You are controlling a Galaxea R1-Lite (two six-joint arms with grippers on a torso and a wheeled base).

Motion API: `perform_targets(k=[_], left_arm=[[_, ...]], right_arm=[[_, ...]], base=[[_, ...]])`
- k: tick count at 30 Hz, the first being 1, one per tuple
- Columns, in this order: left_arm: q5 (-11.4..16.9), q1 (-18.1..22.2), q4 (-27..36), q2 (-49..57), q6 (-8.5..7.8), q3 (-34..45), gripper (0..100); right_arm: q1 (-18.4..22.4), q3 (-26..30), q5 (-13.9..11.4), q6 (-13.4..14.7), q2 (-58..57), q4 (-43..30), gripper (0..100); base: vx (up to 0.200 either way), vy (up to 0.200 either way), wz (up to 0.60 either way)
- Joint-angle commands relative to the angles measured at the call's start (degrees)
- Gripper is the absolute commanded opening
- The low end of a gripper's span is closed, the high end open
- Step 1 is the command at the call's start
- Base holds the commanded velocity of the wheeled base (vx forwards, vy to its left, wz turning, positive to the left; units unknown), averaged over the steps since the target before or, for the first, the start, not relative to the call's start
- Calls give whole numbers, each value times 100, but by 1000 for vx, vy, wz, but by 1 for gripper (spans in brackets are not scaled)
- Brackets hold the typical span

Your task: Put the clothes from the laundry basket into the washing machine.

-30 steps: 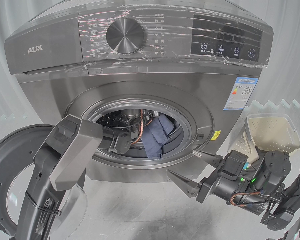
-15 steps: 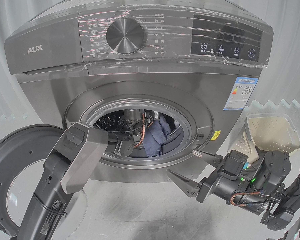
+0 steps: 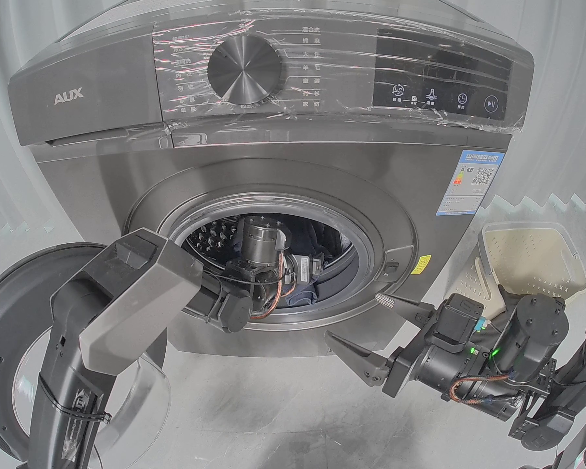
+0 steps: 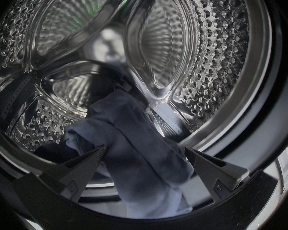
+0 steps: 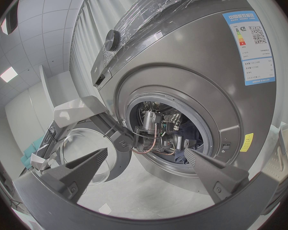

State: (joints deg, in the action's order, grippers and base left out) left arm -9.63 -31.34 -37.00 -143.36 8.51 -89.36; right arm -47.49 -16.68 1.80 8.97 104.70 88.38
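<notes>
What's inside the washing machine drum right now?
A blue cloth lies heaped low in the drum, with the left gripper open just in front of it. Whatever is beneath the cloth is covered.

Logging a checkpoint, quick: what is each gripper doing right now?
Left gripper: open, by the blue garment in the drum.
Right gripper: open, holding nothing.

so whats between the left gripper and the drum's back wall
A blue garment, draped over the drum's front lip beyond the open jaws; left wrist view.
</notes>
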Motion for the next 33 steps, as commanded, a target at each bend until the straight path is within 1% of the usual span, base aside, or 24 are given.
perform_targets(k=[1,4,9,11,12,20,24,25,27,28,29,33], left_arm=[[75,-91,44,379,2,542,100],[84,-118,44,309,-16,736,100],[84,-118,52,124,-16,665,100],[75,-100,35,45,-42,648,100],[75,-100,26,19,-42,621,0],[67,-74,17,36,10,278,0],[5,67,-97,-25,28,-231,0],[5,67,-97,-25,28,-231,0],[-83,216,-352,-359,19,-750,0],[-83,216,-352,-359,19,-750,0],[-162,287,-457,-544,10,-1057,0],[-215,374,-545,-860,19,-1690,0]], right_arm=[[-23,-2,4,-1,6,4,100],[-32,-2,4,-1,15,4,100],[-32,-11,-5,-1,24,12,100],[-23,-2,4,-1,15,12,100],[-23,-11,4,-1,15,12,100],[-23,-46,4,-1,15,12,100],[-14,-55,4,-1,6,12,100],[-14,-55,4,-1,6,12,100],[-23,-81,4,-1,15,12,100],[-23,-81,4,-1,15,12,100],[-14,-81,4,-1,15,12,100],[-5,-90,4,-1,24,12,100]], base=[[0,0,0],[0,0,0],[0,0,0],[0,0,0],[0,0,0],[0,0,0],[0,0,0],[0,0,0],[0,0,0],[0,0,0],[0,0,0],[0,0,0]])
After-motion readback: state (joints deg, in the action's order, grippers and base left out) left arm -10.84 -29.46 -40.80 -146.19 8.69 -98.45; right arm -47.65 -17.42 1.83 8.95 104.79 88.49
